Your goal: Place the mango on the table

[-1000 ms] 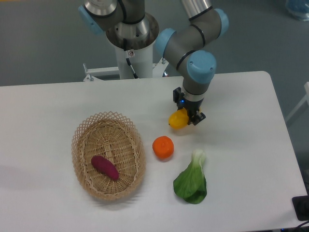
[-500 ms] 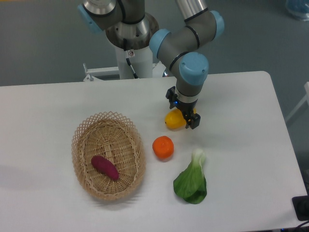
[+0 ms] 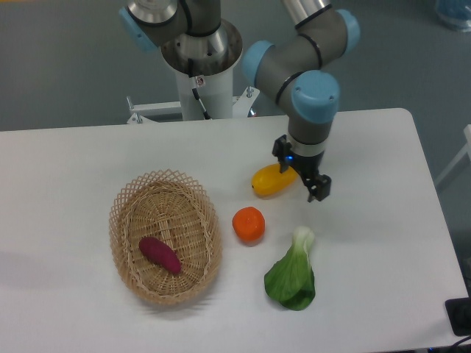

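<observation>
I see the mango [image 3: 271, 180] lying on its side on the white table [image 3: 383, 220], just above and to the right of the orange [image 3: 249, 224] and well clear of the basket [image 3: 165, 235]. My gripper [image 3: 305, 176] sits at the fruit's right end with its fingers spread apart; one finger stands plainly off to the right, and I cannot tell whether the other is touching the skin. I judge the placing itself done and the retreat the step in hand. To do it well I would lift straight up, with the fingers kept wide, so neither pad drags the smooth fruit and sets it rolling toward the orange. Only once clear above it would I swing the arm away. Counting what lies before me: one mango, one orange, one wicker basket, one purple sweet potato [image 3: 160, 254] inside that basket, and one leafy bok choy [image 3: 292, 276] near the front edge of the table.
</observation>
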### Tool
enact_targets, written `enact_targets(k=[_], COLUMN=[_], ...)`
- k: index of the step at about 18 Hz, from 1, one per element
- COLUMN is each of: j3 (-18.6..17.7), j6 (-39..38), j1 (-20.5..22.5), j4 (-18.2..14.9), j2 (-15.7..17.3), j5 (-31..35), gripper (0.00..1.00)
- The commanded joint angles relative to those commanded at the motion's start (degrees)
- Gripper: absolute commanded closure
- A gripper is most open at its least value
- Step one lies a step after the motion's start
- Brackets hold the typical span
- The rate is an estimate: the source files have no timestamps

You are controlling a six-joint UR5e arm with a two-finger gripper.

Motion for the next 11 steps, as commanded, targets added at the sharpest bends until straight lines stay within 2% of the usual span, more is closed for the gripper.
enact_targets(k=[7, 11], j3=[8.3, 10.4], j6=[-2.4, -4.0], j1=[2.6, 3.6], j4=[-0.5, -0.6], j2=[-4.8, -5.9], j5=[-0.4, -0.4], gripper=[0.0, 0.0])
